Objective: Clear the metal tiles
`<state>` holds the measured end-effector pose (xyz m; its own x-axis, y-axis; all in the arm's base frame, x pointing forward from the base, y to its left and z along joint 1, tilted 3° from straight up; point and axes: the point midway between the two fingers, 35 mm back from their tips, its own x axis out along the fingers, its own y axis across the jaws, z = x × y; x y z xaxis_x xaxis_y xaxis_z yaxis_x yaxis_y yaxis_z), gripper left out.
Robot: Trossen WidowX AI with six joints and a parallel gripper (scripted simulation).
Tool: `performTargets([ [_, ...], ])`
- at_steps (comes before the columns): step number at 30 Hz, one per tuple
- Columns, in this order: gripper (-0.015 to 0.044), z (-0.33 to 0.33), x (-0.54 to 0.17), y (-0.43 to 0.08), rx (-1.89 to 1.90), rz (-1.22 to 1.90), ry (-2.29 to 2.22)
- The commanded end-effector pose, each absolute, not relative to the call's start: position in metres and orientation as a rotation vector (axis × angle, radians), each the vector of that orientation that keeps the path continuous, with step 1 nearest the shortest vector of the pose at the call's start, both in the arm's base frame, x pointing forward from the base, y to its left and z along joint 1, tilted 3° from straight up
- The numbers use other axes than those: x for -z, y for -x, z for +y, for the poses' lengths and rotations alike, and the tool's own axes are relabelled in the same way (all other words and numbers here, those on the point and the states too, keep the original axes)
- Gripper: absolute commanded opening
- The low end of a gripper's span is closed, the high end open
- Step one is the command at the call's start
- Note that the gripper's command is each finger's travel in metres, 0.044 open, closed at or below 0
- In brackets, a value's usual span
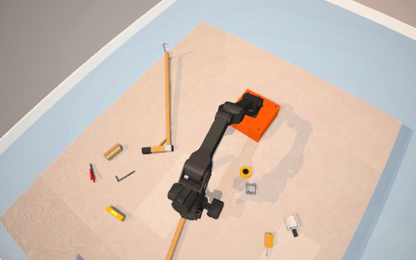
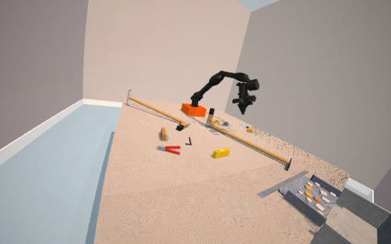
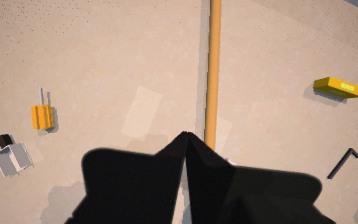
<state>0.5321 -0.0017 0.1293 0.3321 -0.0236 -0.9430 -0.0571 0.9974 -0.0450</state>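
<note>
The steel bench plate [image 2: 295,187] is at the lower right of the exterior view, with several white and orange tiles [image 2: 308,194] on it between dark side walls. The grey catch box [image 2: 367,208] adjoins its far end. The long scraper [image 1: 175,239] [image 2: 248,141] [image 3: 213,75] lies on the table, its dark blade [image 2: 288,164] short of the plate and its upright black-topped grip [image 2: 210,117] nearer the robot base. My gripper [image 2: 242,112] [image 3: 186,136] is shut and empty, raised above the table, just left of the handle in the wrist view.
A second long-handled tool [image 1: 168,99] [image 2: 157,109] with a hooked metal end lies on the left. A yellow block [image 1: 115,213] [image 2: 221,153] [image 3: 339,87], red pliers [image 1: 92,173] [image 2: 172,149], a hex key [image 1: 125,176] [image 3: 343,163] and an orange screwdriver [image 1: 269,240] [image 3: 43,117] lie around.
</note>
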Motion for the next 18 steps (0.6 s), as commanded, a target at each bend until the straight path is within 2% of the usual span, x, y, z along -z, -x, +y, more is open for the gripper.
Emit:
performTargets([
  [1,0.0000,-0.002,-0.131,-0.528,-0.011,1.245,0.072],
  [18,0.0000,-0.004,-0.090,-0.535,0.003,1.269,0.061],
])
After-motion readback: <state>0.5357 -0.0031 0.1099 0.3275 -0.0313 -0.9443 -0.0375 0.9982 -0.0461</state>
